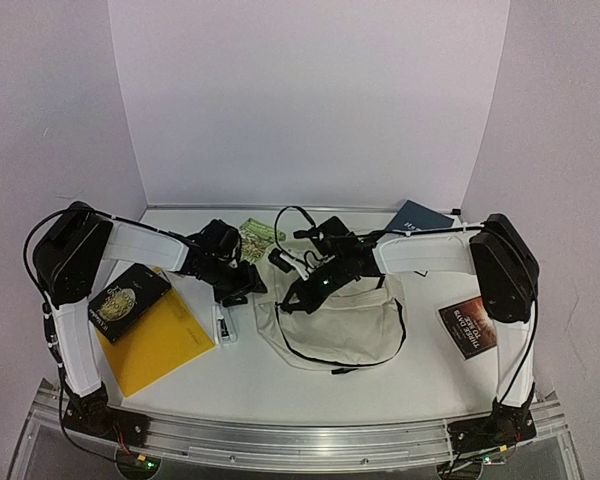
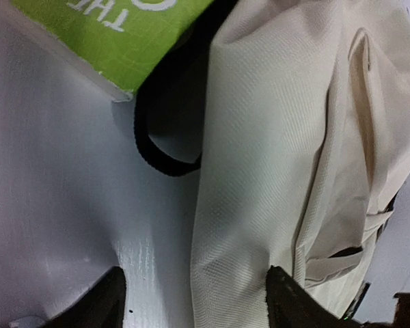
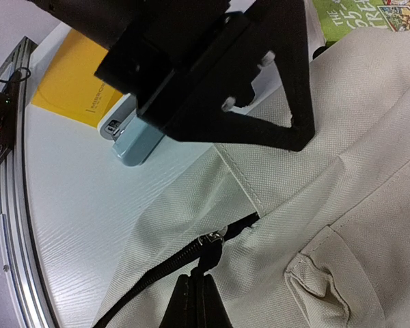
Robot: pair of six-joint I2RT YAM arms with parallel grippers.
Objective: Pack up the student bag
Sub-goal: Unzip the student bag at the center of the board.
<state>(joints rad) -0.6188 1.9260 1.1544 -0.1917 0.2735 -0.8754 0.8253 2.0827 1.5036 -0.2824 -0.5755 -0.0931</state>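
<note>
left gripper (image 2: pixel 198 304): open, bag (image 1: pixel 332 328) left edge between its fingers | right gripper (image 3: pixel 198 302): closed at zip pull (image 3: pixel 210 240), hold not sure | right arm nearer zip

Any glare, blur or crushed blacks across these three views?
Top external: even light, soft; black book title illegible. Left wrist: glare on the table, left gripper fingertips crushed to black. Right wrist: student bag weave sharp, left gripper dark but its edges clear.
</note>
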